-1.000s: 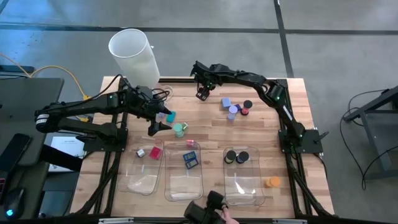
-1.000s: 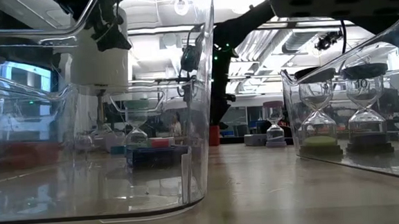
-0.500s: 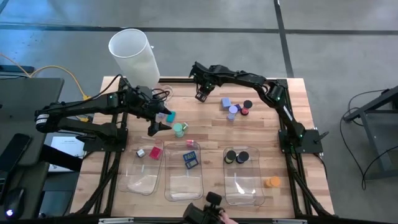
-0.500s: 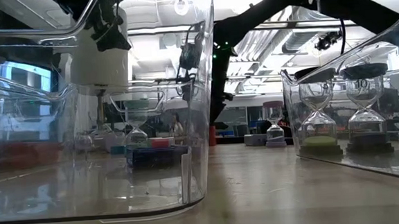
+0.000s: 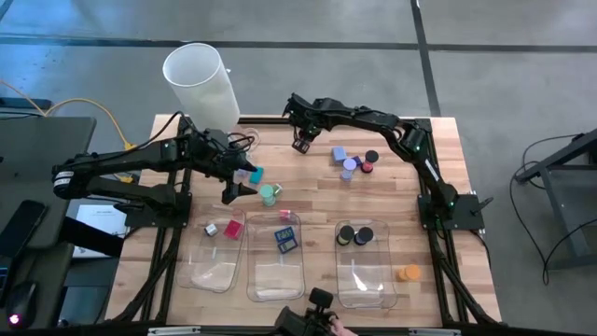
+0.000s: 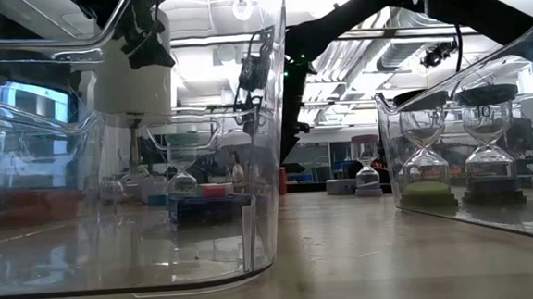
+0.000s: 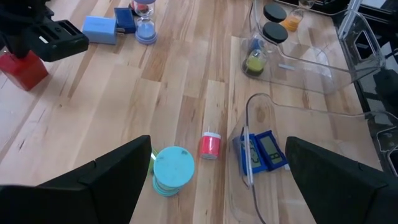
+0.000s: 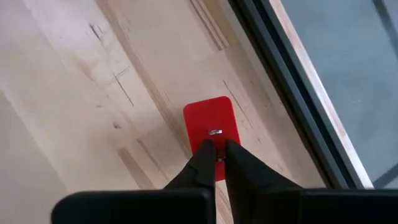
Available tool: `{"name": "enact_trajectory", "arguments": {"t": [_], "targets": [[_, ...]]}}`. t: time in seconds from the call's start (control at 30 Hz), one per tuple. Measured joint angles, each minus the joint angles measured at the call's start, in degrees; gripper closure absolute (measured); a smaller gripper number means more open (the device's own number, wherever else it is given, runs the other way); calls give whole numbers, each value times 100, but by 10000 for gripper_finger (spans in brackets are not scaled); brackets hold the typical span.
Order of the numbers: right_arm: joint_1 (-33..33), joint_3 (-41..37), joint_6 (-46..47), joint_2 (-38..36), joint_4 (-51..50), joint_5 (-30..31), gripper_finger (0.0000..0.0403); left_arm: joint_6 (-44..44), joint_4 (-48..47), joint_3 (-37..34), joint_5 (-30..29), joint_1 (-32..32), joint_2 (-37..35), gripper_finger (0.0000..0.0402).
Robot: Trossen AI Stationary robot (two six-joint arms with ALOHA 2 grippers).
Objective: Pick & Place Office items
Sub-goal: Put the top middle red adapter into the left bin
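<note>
right hand (image 8: 216,152) sits at the table's far edge, about 12 o'clock in the high view, fingers pinched together on the small metal tab of a flat red plastic block (image 8: 210,122) lying on the wood. grip looks thin; judgement: lift straight and slow, watch for the block swinging or slipping off the tab. left hand (image 5: 235,183) waits at 10 o'clock, fingers spread wide, holding nothing, above a teal round cap (image 7: 172,169). pale butcher-block wooden table (image 5: 308,173), three clear plastic trays (image 5: 277,263) near 6 o'clock, tall white cylinder (image 5: 200,84) at 11. grey floor around; bright ceiling-lit room beyond.
</note>
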Motion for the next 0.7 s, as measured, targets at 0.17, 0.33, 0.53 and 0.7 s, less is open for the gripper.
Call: {"name": "enact_trajectory", "arguments": {"t": [0.17, 0.33, 0.53, 0.7], "targets": [[110, -11, -100, -57, -13, 249, 398, -29, 0, 0, 2, 0, 0, 39], [215, -26, -170, -142, -73, 336, 399, -40, 0, 0, 7, 0, 0, 39], [315, -31, -202, -319, -190, 479, 402, -64, 0, 0, 11, 0, 0, 39], [375, -28, -218, -392, -285, 604, 402, -106, 0, 0, 13, 0, 0, 39]]}}
